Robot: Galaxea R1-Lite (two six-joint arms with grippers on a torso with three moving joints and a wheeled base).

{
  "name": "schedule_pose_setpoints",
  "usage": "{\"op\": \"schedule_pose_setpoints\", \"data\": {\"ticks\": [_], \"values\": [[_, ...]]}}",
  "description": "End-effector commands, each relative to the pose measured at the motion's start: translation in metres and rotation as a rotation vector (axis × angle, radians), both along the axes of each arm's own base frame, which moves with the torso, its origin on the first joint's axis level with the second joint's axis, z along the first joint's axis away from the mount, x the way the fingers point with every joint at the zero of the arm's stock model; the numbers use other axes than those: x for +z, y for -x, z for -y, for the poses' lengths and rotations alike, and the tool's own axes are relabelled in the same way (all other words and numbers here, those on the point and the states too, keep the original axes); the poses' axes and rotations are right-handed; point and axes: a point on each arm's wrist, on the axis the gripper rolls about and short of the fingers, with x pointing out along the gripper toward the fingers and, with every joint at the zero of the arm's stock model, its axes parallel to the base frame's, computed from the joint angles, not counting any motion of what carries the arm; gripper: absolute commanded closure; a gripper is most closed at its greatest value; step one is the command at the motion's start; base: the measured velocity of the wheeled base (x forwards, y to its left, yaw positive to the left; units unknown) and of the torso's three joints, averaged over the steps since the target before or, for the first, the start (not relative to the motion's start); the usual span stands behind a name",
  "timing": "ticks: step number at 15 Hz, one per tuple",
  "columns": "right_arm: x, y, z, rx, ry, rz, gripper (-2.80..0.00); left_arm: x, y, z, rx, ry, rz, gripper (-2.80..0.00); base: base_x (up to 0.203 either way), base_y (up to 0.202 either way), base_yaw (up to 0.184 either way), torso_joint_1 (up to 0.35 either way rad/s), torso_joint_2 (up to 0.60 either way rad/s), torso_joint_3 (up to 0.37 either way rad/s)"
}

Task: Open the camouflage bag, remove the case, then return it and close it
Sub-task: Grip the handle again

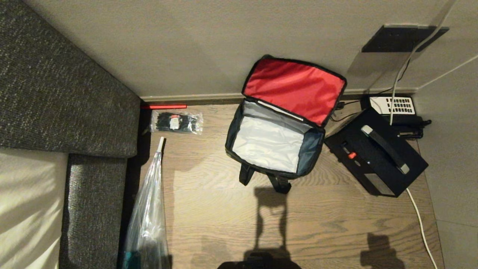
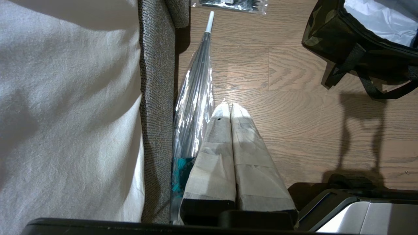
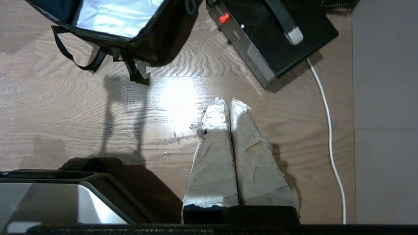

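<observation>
Nearest the robot, both arms hang well above the wooden floor, out of the head view. The left end effector has its taped fingers pressed together with nothing between them, beside a folded clear umbrella lying along the sofa. The right end effector is likewise fully closed and empty, over bare boards between bag and case.

Further out, the camouflage bag sits open on the floor, its red lid lining thrown back against the wall and its silver-grey interior apparently empty. The case lies out on the floor just right of the bag, handle and red latch upward, with a white cable running out from under its near corner. A telephone sits behind it, and a packet of cable ties lies far left by the wall.

The case looks due to go back in. Lifting it could drag the cable or nudge the telephone; it sits askew to the bag's mouth, so it may catch the soft rim and collapse a wall. The loose straps could snag a finger.

The bag's zip is hard to make out, and its camouflage top is hidden behind the lid.
</observation>
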Motion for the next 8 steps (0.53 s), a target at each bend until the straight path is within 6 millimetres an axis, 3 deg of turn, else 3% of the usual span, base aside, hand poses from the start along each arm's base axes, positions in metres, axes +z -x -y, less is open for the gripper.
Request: {"op": "schedule_pose_setpoints", "data": {"ticks": [1, 4, 5, 6, 8], "values": [[0.023, 0.010, 0.000, 0.006, -0.003, 0.033, 0.00, 0.000, 0.000, 0.000, 0.001, 0.000, 0.001, 0.00, 0.000, 0.000, 0.000, 0.000, 0.00, 0.000], [0.058, 0.036, -0.001, 0.049, -0.009, -0.004, 0.00, 0.000, 0.000, 0.000, 0.001, -0.001, 0.002, 0.00, 0.000, 0.000, 0.000, 0.000, 0.00, 0.000], [0.068, 0.035, -0.001, 0.052, -0.029, -0.037, 0.00, 0.000, 0.000, 0.000, 0.001, 0.002, 0.000, 0.00, 0.000, 0.000, 0.000, 0.000, 0.00, 0.000], [0.081, 0.029, -0.001, 0.054, -0.071, -0.091, 0.00, 0.000, 0.000, 0.000, 0.001, -0.002, 0.002, 0.00, 0.000, 0.000, 0.000, 0.000, 0.00, 0.000], [0.109, -0.007, -0.001, 0.049, -0.140, -0.282, 0.00, 0.000, 0.000, 0.000, 0.001, -0.001, 0.002, 0.00, 0.000, 0.000, 0.000, 0.000, 0.00, 0.000]]}}
